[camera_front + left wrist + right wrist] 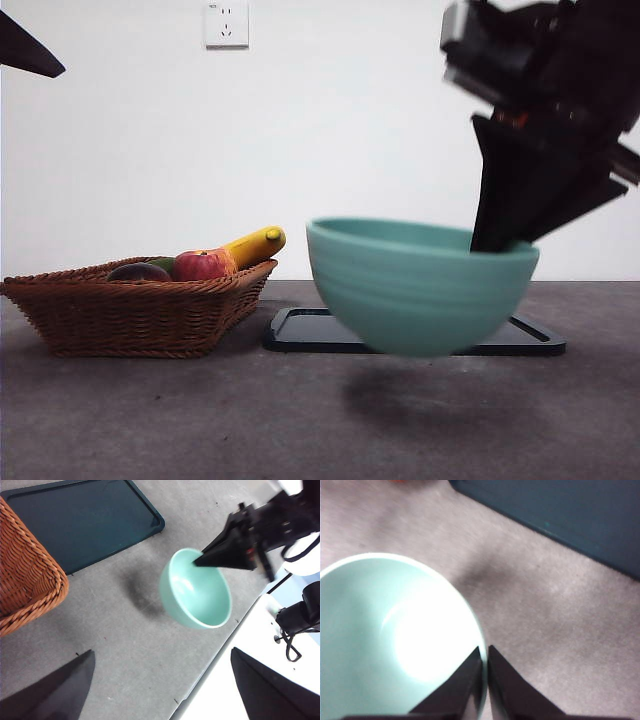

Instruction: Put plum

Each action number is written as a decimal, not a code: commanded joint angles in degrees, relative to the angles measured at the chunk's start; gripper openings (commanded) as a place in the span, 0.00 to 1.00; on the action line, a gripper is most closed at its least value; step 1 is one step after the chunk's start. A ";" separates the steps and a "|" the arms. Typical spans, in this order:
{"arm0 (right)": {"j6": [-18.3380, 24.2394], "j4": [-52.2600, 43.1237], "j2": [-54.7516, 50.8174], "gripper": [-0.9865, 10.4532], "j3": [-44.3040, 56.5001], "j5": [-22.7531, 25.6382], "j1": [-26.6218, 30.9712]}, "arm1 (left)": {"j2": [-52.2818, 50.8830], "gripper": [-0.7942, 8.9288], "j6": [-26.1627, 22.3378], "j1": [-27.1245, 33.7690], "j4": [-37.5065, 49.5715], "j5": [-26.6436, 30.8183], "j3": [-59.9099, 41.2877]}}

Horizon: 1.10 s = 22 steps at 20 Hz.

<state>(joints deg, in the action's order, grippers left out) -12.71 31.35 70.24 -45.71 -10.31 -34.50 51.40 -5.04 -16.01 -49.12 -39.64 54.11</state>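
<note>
The right pincer [497,240], clamped on the bowl [420,285] rim, should lower it level onto the table in front of the tray [300,330]; left pincer [160,690] waits open.

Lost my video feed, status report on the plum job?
Right pincer shut on teal bowl rim, bowl held off the table. Left pincer open, idle. Plum in wicker basket. Nothing blocking.
</note>
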 commanded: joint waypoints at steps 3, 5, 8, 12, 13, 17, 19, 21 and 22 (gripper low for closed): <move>-0.74 -3.06 5.46 0.09 -0.24 0.24 -0.63 | 0.37 0.53 -0.70 -0.20 0.24 -0.48 1.01; -0.42 -3.72 7.61 0.09 -0.24 0.33 -0.61 | 0.37 0.53 -0.70 -0.20 0.24 -0.48 1.01; -0.37 -4.37 9.97 0.09 -0.24 0.31 -0.63 | 0.37 0.53 -0.70 -0.20 0.24 -0.48 1.01; -0.35 -4.31 10.34 0.09 -0.24 0.31 -0.61 | 0.37 0.53 -0.72 -0.20 0.24 -0.48 1.01; -0.37 -4.31 10.34 0.10 -0.24 0.31 -0.63 | 0.37 0.53 -0.72 -0.20 0.26 -0.48 1.01; -0.87 -4.26 10.32 0.25 -0.24 0.28 -0.61 | 0.37 0.53 -0.72 -0.20 0.24 -0.48 1.01; -1.05 -4.22 10.12 0.27 -0.37 0.28 -0.61 | 0.37 0.53 -0.72 -0.20 0.24 -0.48 1.01; -1.05 -4.17 9.16 0.27 -0.94 0.31 -0.61 | 0.37 0.53 -0.72 -0.20 0.22 -0.48 1.01; -1.05 -4.15 8.11 0.27 -1.25 0.33 -0.61 | 0.37 0.53 -0.70 -0.20 0.20 -0.48 1.01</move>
<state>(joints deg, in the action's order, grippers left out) -13.34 27.68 78.22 -45.74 -10.24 -34.61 51.40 -5.04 -15.99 -49.15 -39.64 54.11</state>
